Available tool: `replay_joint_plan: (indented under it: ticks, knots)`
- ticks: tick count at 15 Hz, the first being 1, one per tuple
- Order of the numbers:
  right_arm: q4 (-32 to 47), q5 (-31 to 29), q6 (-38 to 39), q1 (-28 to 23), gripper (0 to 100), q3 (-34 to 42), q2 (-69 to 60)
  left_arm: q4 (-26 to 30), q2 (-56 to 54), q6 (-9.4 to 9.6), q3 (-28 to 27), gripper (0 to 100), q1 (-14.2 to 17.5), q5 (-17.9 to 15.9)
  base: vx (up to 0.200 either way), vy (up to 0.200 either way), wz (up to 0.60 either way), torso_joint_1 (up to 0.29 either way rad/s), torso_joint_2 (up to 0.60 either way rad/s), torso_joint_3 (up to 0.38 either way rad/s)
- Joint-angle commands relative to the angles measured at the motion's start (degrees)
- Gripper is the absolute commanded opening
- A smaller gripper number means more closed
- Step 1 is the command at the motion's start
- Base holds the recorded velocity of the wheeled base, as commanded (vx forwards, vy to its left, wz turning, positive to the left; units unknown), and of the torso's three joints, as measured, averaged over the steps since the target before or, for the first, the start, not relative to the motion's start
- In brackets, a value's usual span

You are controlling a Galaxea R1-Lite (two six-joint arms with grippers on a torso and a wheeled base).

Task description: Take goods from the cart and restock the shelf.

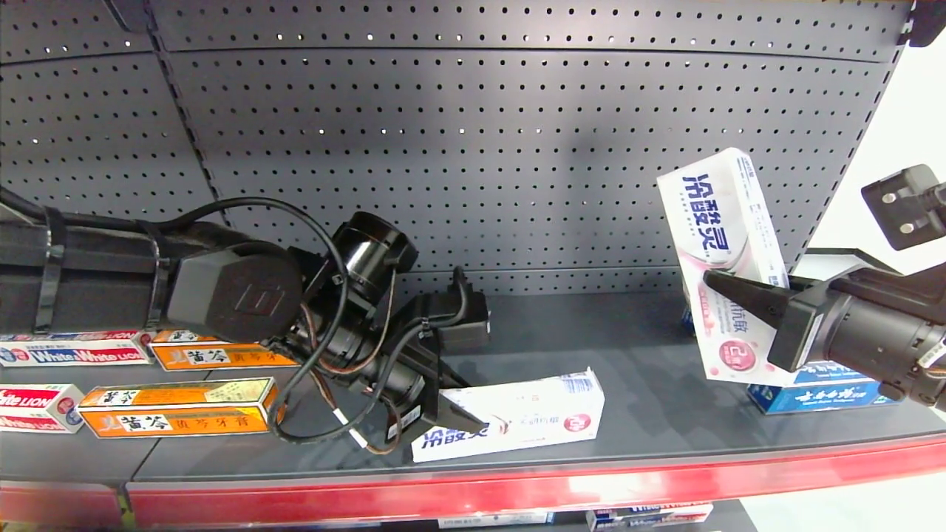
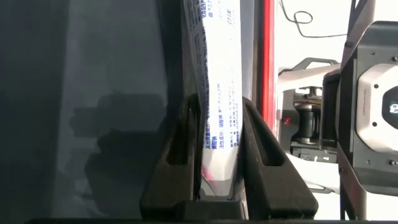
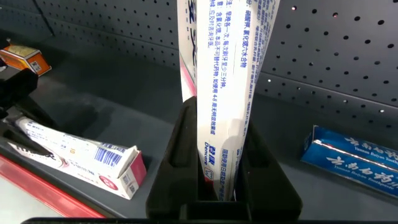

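Left claw [image 1: 462, 425] pinches white box [image 1: 532, 414] lying on shelf [image 1: 650, 369]; right claw [image 1: 728, 292] pinches upright box [image 1: 720, 214].

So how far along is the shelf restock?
Done: orange toothpaste boxes and a blue box lie on the shelf. In hand: left end effector shut on a white toothpaste box lying there; right end effector shut on a second white box, upright beside the blue box. Left: release the first, set down the second.

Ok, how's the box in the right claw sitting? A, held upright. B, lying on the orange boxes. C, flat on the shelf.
A: the right claw clamps the white box with its long side vertical, in front of the back panel.
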Motion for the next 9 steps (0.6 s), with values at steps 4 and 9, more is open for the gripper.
replay_joint_plan:
  ticks: [4, 9]
  knots:
    - [-0.06, 0.00, -0.01, 0.10, 0, 0.09, -0.38, 0.12, 0.14, 1.51, -0.36, 0, 0.18, 0.15, 0.000, 0.000, 0.00, 0.000, 0.00, 0.000]
    - [-0.06, 0.09, -0.01, 0.10, 0, 0.09, -0.29, 0.21, -2.15, 1.43, -0.36, 0, 0.18, 0.15, 0.000, 0.000, 0.00, 0.000, 0.00, 0.000]
